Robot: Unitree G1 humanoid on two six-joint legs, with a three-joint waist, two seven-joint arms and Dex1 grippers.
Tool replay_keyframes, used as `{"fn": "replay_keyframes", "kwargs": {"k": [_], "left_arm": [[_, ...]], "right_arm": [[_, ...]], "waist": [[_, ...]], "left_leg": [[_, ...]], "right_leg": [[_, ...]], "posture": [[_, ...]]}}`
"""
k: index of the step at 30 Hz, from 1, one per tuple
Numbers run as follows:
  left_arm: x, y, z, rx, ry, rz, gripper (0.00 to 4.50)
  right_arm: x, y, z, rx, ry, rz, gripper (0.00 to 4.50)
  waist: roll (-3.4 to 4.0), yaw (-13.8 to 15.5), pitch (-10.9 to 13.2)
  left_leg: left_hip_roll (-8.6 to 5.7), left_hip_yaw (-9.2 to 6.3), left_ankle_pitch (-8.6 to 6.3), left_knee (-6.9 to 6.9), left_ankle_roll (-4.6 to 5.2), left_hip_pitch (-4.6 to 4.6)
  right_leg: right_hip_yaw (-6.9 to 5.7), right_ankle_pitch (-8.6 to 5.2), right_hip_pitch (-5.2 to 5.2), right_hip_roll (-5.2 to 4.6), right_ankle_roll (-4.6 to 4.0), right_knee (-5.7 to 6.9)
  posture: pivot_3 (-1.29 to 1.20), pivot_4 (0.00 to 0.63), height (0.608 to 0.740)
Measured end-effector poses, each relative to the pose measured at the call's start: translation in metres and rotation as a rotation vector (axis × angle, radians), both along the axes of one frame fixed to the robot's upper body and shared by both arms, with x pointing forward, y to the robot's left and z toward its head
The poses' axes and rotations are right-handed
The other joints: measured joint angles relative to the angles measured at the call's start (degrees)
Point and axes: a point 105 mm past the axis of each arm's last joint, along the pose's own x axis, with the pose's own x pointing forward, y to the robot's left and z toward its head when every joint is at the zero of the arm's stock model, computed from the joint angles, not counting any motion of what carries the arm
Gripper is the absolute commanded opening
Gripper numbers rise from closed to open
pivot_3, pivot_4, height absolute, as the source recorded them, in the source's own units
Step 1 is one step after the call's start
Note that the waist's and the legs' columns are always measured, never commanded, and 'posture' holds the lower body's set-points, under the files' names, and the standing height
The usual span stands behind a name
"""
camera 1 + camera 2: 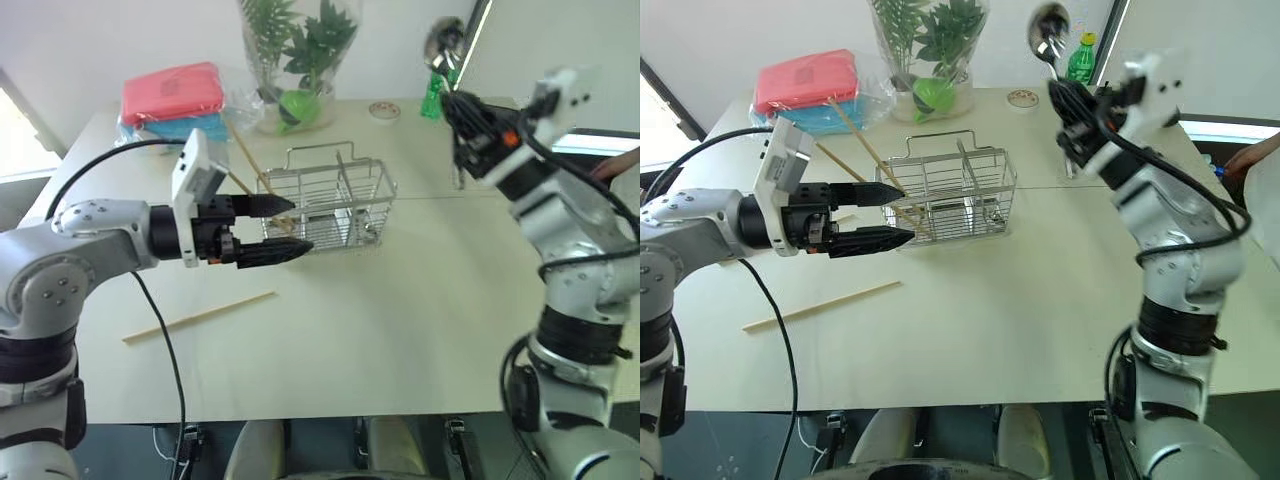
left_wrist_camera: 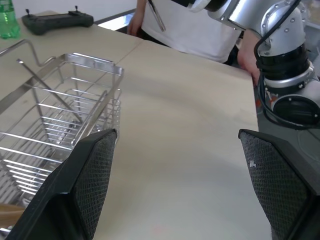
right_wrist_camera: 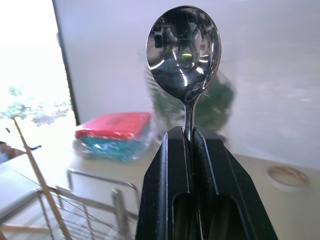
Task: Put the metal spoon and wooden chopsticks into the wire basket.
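Up high, the right claw (image 3: pixel 192 137) pinches the shiny metal spoon (image 3: pixel 183 47), bowl up.
Left claw (image 1: pixel 285 228) gapes beside the wire basket (image 1: pixel 335 205); one wooden chopstick (image 1: pixel 198 317) lies near the tabletop's (image 1: pixel 400 320) front-left edge.

Head pair looks forward and down over my arms onto the table (image 1: pixel 400 330); both eyes share the basket (image 1: pixel 330 205), set mid-table. My left wrist camera looks level along my spread fingers (image 2: pixel 92 185), close beside the basket, facing my right arm (image 2: pixel 280 60) across the table. My right wrist camera looks up along my pinched fingers (image 3: pixel 172 185), spoon (image 3: pixel 184 50) very near, basket low behind.
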Motion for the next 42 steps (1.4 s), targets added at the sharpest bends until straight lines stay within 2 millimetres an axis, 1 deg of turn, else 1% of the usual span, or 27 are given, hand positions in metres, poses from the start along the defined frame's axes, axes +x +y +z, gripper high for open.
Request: {"fn": "replay_keyframes", "kwargs": {"k": [2,3,6,11,16,20,24,26,27,29,30,33,34,40,42], "left_arm": [[0.001,0.0,0.001,-0.004,-0.003,0.007,4.12],[0.001,0.0,0.001,-0.005,-0.005,0.009,4.12],[0.003,0.001,0.002,-0.008,-0.01,0.028,4.12],[0.004,0.005,0.006,-0.021,-0.026,0.061,4.12],[0.004,0.007,0.008,-0.032,-0.031,0.079,4.12],[0.006,0.009,0.009,-0.031,-0.034,0.094,4.12],[0.005,0.01,0.011,-0.036,-0.037,0.096,4.12],[0.004,0.01,0.011,-0.038,-0.036,0.094,4.12],[0.004,0.01,0.011,-0.037,-0.036,0.094,4.12],[0.004,0.01,0.011,-0.037,-0.036,0.094,4.12],[0.005,0.01,0.011,-0.037,-0.036,0.094,4.12],[0.005,0.01,0.012,-0.038,-0.036,0.096,4.12],[0.005,0.01,0.012,-0.038,-0.036,0.096,4.12],[0.008,0.011,0.014,-0.036,-0.049,0.106,4.12],[0.009,0.011,0.012,-0.036,-0.041,0.105,4.12]], "right_arm": [[0.005,0.022,-0.01,0.0,0.018,0.042,0.03],[0.008,0.029,-0.015,0.005,0.031,0.055,0.03],[0.017,0.039,-0.022,0.031,0.041,0.053,0.03],[0.03,0.055,-0.019,0.06,-0.007,0.044,0.03],[0.042,0.062,-0.016,0.093,-0.04,0.017,0.03],[0.057,0.062,-0.034,0.081,-0.024,-0.044,0.03],[0.066,0.062,-0.046,0.075,-0.021,-0.099,0.03],[0.068,0.061,-0.051,0.077,-0.016,-0.109,0.74],[0.069,0.061,-0.052,0.081,-0.011,-0.111,1.0],[0.07,0.061,-0.053,0.093,-0.007,-0.11,2.03],[0.069,0.06,-0.053,0.096,-0.01,-0.113,2.47],[0.07,0.056,-0.052,0.104,-0.012,-0.131,4.12],[0.071,0.054,-0.052,0.102,-0.012,-0.139,4.45],[0.072,0.046,-0.05,0.081,-0.014,-0.166,4.45],[0.071,0.042,-0.047,0.069,-0.021,-0.176,4.45]], "waist": [[0.0,0.0,0.0],[0.01,0.0,0.0],[0.02,-0.1,0.0],[0.02,-1.1,0.0],[0.02,-1.4,0.0],[0.03,-1.3,0.0],[0.04,-1.4,0.0],[0.04,-1.4,0.0],[0.04,-1.4,0.0],[0.04,-1.4,0.0],[0.04,-1.4,0.0],[0.04,-1.3,0.0],[0.04,-1.3,0.0],[0.04,-1.4,0.0],[0.04,-1.3,0.0]], "left_leg": [[-0.02,0.01,0.0,0.01,0.0,-0.05],[-0.02,0.01,0.0,0.02,0.0,-0.08],[-0.04,0.02,0.01,0.03,0.0,-0.09],[-0.02,-0.03,0.01,0.01,0.0,-0.06],[-0.01,-0.05,0.01,-0.04,0.0,-0.02],[-0.01,-0.05,0.01,-0.04,-0.01,-0.02],[-0.01,-0.05,0.02,-0.04,-0.01,-0.02],[-0.01,-0.06,0.02,-0.05,-0.01,-0.02],[-0.01,-0.06,0.02,-0.05,-0.01,-0.02],[-0.01,-0.06,0.02,-0.04,-0.02,-0.02],[-0.01,-0.06,0.02,-0.04,-0.02,-0.02],[-0.01,-0.07,0.02,-0.04,-0.02,-0.02],[-0.01,-0.07,0.02,-0.03,-0.02,-0.02],[-0.01,-0.06,0.02,-0.04,-0.02,-0.02],[-0.01,-0.06,0.02,-0.04,-0.02,-0.02]], "right_leg": [[0.02,0.01,-0.05,0.0,0.02,0.0],[0.02,0.01,-0.06,-0.01,0.03,0.0],[0.04,0.06,-0.1,-0.01,0.1,0.02],[0.04,0.06,-0.16,0.02,0.1,0.18],[0.03,0.1,-0.22,0.05,0.2,0.31],[0.04,0.1,-0.23,0.06,0.19,0.32],[0.06,0.07,-0.23,0.05,0.14,0.32],[0.06,0.08,-0.24,0.06,0.15,0.34],[0.06,0.08,-0.24,0.05,0.15,0.35],[0.06,0.08,-0.24,0.06,0.15,0.35],[0.06,0.08,-0.24,0.06,0.16,0.35],[0.06,0.06,-0.24,0.06,0.13,0.35],[0.06,0.06,-0.24,0.06,0.12,0.35],[0.06,0.06,-0.25,0.06,0.12,0.37],[0.06,0.06,-0.25,0.06,0.12,0.37]], "posture": [[0.0,0.15,0.703],[0.0,0.15,0.703],[0.0,0.15,0.703],[0.0,0.15,0.703],[0.0,0.15,0.703],[0.0,0.15,0.703],[0.0,0.15,0.703],[0.0,0.15,0.703],[0.0,0.15,0.703],[0.0,0.15,0.703],[0.0,0.15,0.703],[0.0,0.15,0.703],[0.0,0.15,0.703],[0.0,0.15,0.703],[0.0,0.15,0.703]]}}
